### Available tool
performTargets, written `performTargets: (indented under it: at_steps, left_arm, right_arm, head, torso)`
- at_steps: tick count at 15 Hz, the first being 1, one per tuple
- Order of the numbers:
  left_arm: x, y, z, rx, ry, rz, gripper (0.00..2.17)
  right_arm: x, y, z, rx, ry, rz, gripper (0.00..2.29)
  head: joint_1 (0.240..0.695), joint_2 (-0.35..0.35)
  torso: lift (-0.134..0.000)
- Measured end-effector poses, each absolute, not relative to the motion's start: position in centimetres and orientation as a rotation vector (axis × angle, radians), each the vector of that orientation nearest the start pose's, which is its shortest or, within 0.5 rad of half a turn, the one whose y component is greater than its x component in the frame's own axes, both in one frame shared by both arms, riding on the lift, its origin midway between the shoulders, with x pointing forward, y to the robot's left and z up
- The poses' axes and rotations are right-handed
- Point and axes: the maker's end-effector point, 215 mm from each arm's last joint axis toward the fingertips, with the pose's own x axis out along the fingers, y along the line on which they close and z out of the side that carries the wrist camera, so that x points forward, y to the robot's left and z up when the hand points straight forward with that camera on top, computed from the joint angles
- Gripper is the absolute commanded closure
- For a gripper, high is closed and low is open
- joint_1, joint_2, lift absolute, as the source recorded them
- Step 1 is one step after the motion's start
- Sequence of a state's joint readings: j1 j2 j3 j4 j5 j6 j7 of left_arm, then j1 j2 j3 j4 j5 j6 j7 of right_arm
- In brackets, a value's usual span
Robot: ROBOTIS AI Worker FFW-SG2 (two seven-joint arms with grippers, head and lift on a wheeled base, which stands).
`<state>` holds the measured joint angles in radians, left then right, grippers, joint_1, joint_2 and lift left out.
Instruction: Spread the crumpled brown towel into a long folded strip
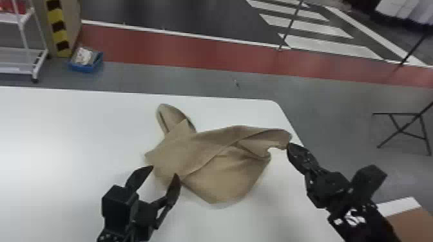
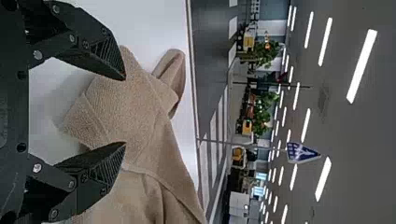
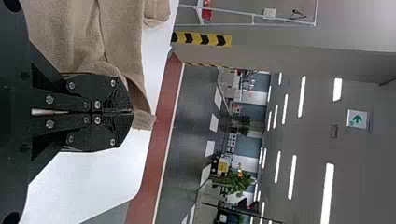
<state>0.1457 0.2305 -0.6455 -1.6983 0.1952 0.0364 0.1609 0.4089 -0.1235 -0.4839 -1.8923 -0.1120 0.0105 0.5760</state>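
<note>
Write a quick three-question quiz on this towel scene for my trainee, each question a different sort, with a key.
1. True or false: the left gripper has its fingers apart.
2. Which gripper holds the brown towel?
A) only the left gripper
B) only the right gripper
C) both grippers
3. Fill in the colour: the towel is on a ____ table.

Key: 1 true; 2 B; 3 white.

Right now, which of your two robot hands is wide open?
The left gripper: its two fingers stand wide apart by the left part of the brown towel. The right gripper has its fingers closed together at the towel's right end.
</note>
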Motion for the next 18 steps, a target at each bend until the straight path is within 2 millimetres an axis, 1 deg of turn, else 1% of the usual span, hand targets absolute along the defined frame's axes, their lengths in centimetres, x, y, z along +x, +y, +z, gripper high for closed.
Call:
performTargets:
  at_steps: [4, 7, 12, 13, 14, 15, 16, 18]
  left_arm:
    - [43.6, -3.4, -43.9, -0.012, 0.239, -0.507, 0.51]
    - [43.4, -3.8, -44.1, -0.015, 0.247, -0.526, 0.51]
    - [42.7, -4.8, -45.4, 0.004, 0.289, -0.572, 0.52]
    - [42.7, -5.0, -45.4, 0.004, 0.29, -0.578, 0.88]
    - [42.7, -5.0, -45.4, 0.004, 0.289, -0.577, 1.31]
    - [42.9, -4.8, -45.3, 0.005, 0.286, -0.563, 1.85]
    - [43.2, -4.5, -45.1, 0.004, 0.278, -0.543, 2.15]
    - [43.7, -4.0, -44.1, -0.005, 0.243, -0.511, 2.14]
  right_arm:
    - [44.1, -39.8, -34.5, -0.149, 0.084, 0.163, 1.59]
    - [44.6, -39.4, -34.5, -0.145, 0.081, 0.169, 1.59]
    - [44.7, -39.4, -34.5, -0.143, 0.082, 0.17, 1.59]
    - [44.7, -39.4, -34.5, -0.143, 0.082, 0.17, 1.59]
    - [44.7, -39.4, -34.4, -0.144, 0.081, 0.171, 1.59]
    - [44.7, -39.4, -34.4, -0.145, 0.081, 0.172, 1.59]
    - [44.7, -39.3, -34.4, -0.145, 0.08, 0.172, 1.59]
    - [44.7, -39.3, -34.4, -0.143, 0.078, 0.173, 1.59]
  head:
    - [0.695, -0.35]
    - [0.695, -0.35]
    - [0.695, -0.35]
    - [0.695, -0.35]
    - [0.695, -0.35]
    - [0.695, -0.35]
    - [0.695, -0.35]
    - [0.695, -0.35]
  torso:
    - [-0.124]
    - [-0.124]
    - [-0.124]
    - [-0.124]
    - [-0.124]
    - [-0.124]
    - [-0.124]
    - [-0.124]
